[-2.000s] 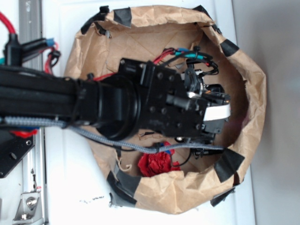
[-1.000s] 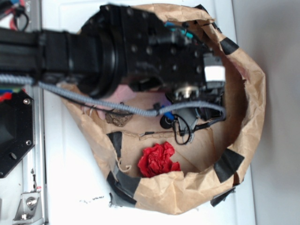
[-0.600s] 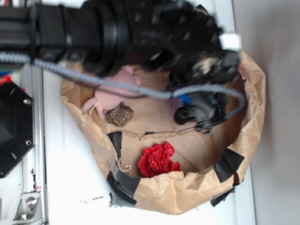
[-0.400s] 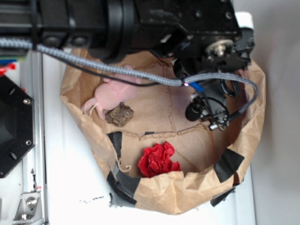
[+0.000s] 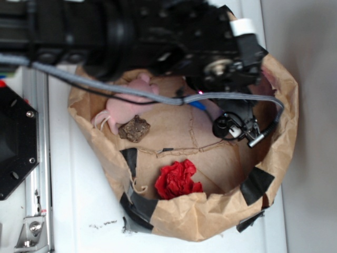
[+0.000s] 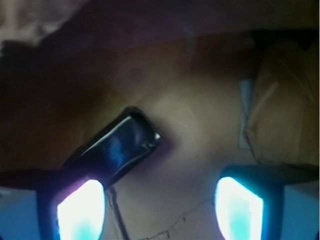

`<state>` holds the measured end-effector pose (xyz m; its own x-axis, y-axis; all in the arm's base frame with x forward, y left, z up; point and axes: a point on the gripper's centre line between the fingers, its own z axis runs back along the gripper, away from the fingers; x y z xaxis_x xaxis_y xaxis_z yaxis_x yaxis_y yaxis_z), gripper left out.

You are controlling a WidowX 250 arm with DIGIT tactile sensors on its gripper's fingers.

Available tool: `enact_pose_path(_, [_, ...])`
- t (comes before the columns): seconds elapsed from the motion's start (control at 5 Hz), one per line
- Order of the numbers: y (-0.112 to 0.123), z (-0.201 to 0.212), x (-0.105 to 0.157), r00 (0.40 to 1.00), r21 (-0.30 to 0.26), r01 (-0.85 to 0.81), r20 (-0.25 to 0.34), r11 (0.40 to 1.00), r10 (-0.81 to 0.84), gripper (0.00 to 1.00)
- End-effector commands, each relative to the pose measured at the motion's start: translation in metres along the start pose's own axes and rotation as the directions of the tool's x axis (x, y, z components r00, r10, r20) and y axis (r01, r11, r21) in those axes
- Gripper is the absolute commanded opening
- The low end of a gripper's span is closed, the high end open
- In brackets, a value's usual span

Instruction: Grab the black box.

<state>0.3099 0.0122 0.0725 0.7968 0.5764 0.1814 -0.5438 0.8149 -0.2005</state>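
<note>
Inside the brown paper bag point(image 5: 210, 221), the black box point(image 6: 117, 145) lies tilted on the floor, just beyond the left fingertip point(image 6: 80, 210) of the spread, empty gripper point(image 6: 159, 209). Its glossy wrap looks slippery and light; gripping across the narrow sides seems safest. Since a moment ago the arm has swung slightly left.

Arm swung from over the paper bag's point(image 5: 274, 79) middle toward its top rim, uncovering pink plush toy point(image 5: 129, 103), brown chunk point(image 5: 134, 128), gripper point(image 6: 160, 212) spread near black box point(image 6: 117, 145).

exterior overhead, wrist close, both on paper bag point(image 5: 279, 95)
</note>
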Motion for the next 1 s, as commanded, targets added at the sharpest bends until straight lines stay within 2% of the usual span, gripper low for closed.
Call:
enact_pose_path(0.0, [-0.012,0.005,0.009,0.998,-0.063,-0.044,0.046,0.997,0.047,1.0])
enact_pose_path(0.6, [-0.014,-0.015,0.001,0.995,-0.029,-0.051,0.086,0.998,0.053,1.0])
enact_pose_path(0.8, [-0.022,-0.025,0.002,0.992,-0.01,-0.071,0.103,0.997,0.072,1.0])
